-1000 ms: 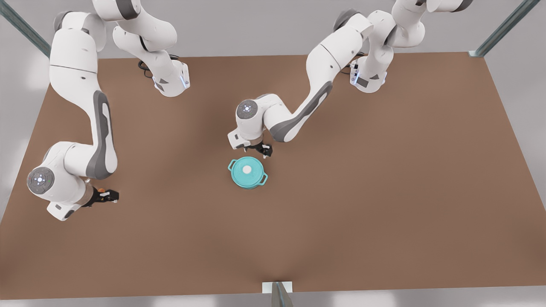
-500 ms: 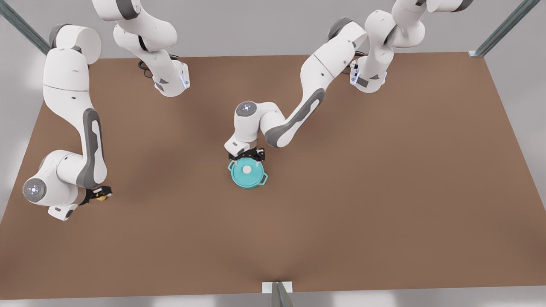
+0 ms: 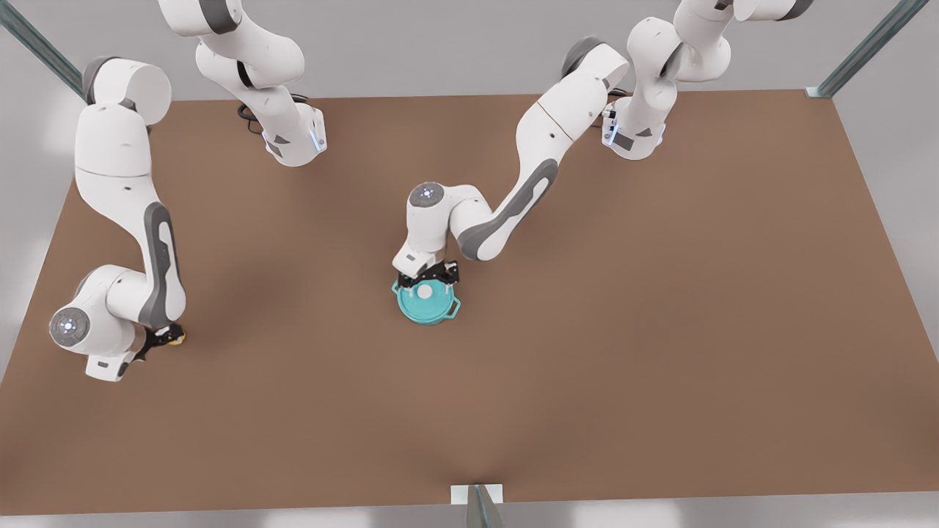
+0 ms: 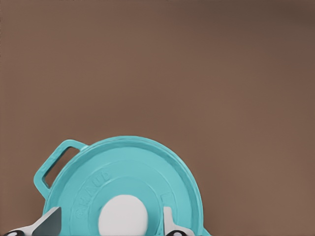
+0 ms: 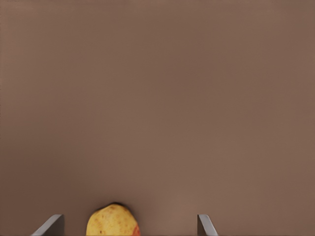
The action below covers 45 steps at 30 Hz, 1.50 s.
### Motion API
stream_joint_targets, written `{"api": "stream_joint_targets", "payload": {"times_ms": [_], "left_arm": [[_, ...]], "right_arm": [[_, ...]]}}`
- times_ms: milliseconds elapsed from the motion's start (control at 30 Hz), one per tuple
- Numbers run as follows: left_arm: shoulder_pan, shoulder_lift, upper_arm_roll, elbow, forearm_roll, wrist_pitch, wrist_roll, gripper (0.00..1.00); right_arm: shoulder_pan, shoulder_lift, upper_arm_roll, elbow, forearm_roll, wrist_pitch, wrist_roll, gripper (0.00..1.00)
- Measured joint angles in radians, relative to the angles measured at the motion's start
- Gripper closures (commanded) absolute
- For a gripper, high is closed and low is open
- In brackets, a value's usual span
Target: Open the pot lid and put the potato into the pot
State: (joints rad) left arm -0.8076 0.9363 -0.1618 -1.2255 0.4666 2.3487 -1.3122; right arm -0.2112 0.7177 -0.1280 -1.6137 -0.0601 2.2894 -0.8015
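Front view
Pot (image 3: 428,306): near mid-bench, upright on the brown bench (image 3: 660,330), loop handles toward the front view's left and right.
Pot lid (image 3: 433,297): seated flat on the pot, white knob (image 3: 425,292) at centre.
Left gripper (image 3: 427,284): directly over the lid, fingers apart, one on each side of the knob.
Potato (image 3: 175,338): on the bench near the front view's left edge, well apart from the pot.
Right gripper (image 3: 165,339): low at the potato, fingers mostly hidden by the wrist.

Left wrist view
Pot lid (image 4: 133,187): closed on the pot, one loop handle (image 4: 55,164) jutting from the rim.
Knob (image 4: 123,215): between the two fingers (image 4: 47,225), a gap left on either side, not clamped.

Right wrist view
Potato (image 5: 112,221): yellow with a reddish patch, resting on the bench (image 5: 157,98).
Fingers (image 5: 49,226): spread wide, potato between them and nearer one finger, neither touching it.
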Motion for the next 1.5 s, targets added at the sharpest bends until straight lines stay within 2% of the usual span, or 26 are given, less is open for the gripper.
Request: {"api": "stream_joint_targets", "payload": {"times_ms": [67, 100, 167, 200, 267, 300, 400, 500, 600, 667, 767, 800, 833, 867, 967, 1100, 1133, 1200, 1233, 1267, 1300, 1400, 1500], "left_arm": [[0.001, 0.01, 0.008, 0.001, 0.003, 0.013, -0.011, 0.02], [0.001, 0.012, 0.01, 0.002, 0.004, 0.019, -0.016, 0.13], [0.0, 0.014, 0.011, 0.003, 0.006, 0.027, -0.025, 0.51], [0.0, 0.014, 0.011, 0.004, 0.006, 0.03, -0.03, 0.65], [-0.001, 0.008, 0.009, 0.004, 0.006, 0.031, -0.037, 0.73], [-0.001, 0.004, 0.006, 0.004, 0.005, 0.027, -0.041, 0.81], [-0.001, -0.004, 0.002, 0.006, 0.003, 0.014, -0.05, 0.82], [0.002, -0.005, 0.005, 0.006, 0.005, 0.002, -0.06, 0.88], [0.041, -0.024, 0.005, 0.051, -0.013, -0.038, -0.052, 0.85], [0.13, -0.028, 0.007, 0.083, -0.036, -0.079, -0.017, 0.84], [0.288, 0.063, 0.04, 0.091, -0.051, -0.061, 0.073, 0.79], [0.305, 0.093, 0.061, 0.091, -0.053, -0.039, 0.103, 0.73], [0.313, 0.111, 0.072, 0.091, -0.054, -0.021, 0.132, 0.63], [0.314, 0.118, 0.08, 0.092, -0.047, -0.005, 0.159, 0.0], [0.316, 0.098, 0.075, 0.102, -0.029, 0.004, 0.241, 0.0], [0.345, -0.014, 0.056, 0.129, -0.172, -0.083, 0.351, 0.0], [0.373, -0.077, 0.054, 0.131, -0.22, -0.148, 0.387, 0.0], [0.553, -0.268, 0.055, 0.11, -0.365, -0.356, 0.478, 0.0], [0.64, -0.42, 0.066, -0.009, -0.415, -0.446, 0.522, 0.0], [0.701, -0.632, 0.073, -0.279, -0.449, -0.464, 0.564, 0.0], [0.728, -0.722, 0.074, -0.401, -0.471, -0.471, 0.604, 0.0], [0.721, -0.701, 0.062, -0.293, -0.51, -0.569, 0.714, 0.0], [0.7, -0.699, 0.051, -0.265, -0.527, -0.639, 0.812, 0.0]], "right_arm": [[0.003, 0.002, 0.008, -0.002, 0.013, 0.032, -0.013, 0.0], [0.004, 0.004, 0.011, -0.003, 0.018, 0.047, -0.019, 0.0], [0.004, 0.011, 0.012, -0.003, 0.023, 0.07, -0.029, 0.0], [0.003, 0.017, 0.013, -0.004, 0.025, 0.078, -0.034, 0.0], [0.0, 0.024, 0.013, -0.012, 0.028, 0.092, -0.044, 0.0], [-0.001, 0.025, 0.013, -0.023, 0.028, 0.098, -0.048, 0.0], [-0.002, 0.011, 0.023, -0.066, 0.034, 0.106, -0.06, 0.0], [-0.003, -0.018, 0.027, -0.103, 0.041, 0.109, -0.07, 0.0], [-0.013, -0.049, 0.034, -0.129, 0.044, 0.106, -0.079, 0.0], [-0.019, -0.065, 0.035, -0.142, 0.045, 0.099, -0.085, 0.0], [-0.029, -0.078, 0.036, -0.168, 0.045, 0.093, -0.093, 0.0], [-0.033, -0.079, 0.036, -0.173, 0.044, 0.091, -0.096, 0.0], [-0.039, -0.08, 0.036, -0.177, 0.043, 0.09, -0.098, 0.0], [-0.043, -0.08, 0.036, -0.179, 0.042, 0.089, -0.101, 0.0], [-0.056, -0.08, 0.036, -0.186, 0.038, 0.088, -0.11, 0.0], [-0.073, -0.08, 0.036, -0.189, 0.036, 0.086, -0.123, 0.0], [-0.074, -0.08, 0.036, -0.192, 0.036, 0.086, -0.126, 0.0], [-0.075, -0.078, 0.036, -0.195, 0.036, 0.087, -0.132, 0.0], [-0.075, -0.075, 0.036, -0.195, 0.036, 0.088, -0.135, 0.0], [-0.076, -0.07, 0.036, -0.195, 0.036, 0.089, -0.138, 0.0], [-0.079, -0.066, 0.036, -0.194, 0.036, 0.09, -0.14, 0.0], [-0.083, -0.06, 0.035, -0.194, 0.036, 0.093, -0.147, 0.0], [-0.083, -0.053, 0.034, -0.19, 0.036, 0.096, -0.154, 0.06]]}}
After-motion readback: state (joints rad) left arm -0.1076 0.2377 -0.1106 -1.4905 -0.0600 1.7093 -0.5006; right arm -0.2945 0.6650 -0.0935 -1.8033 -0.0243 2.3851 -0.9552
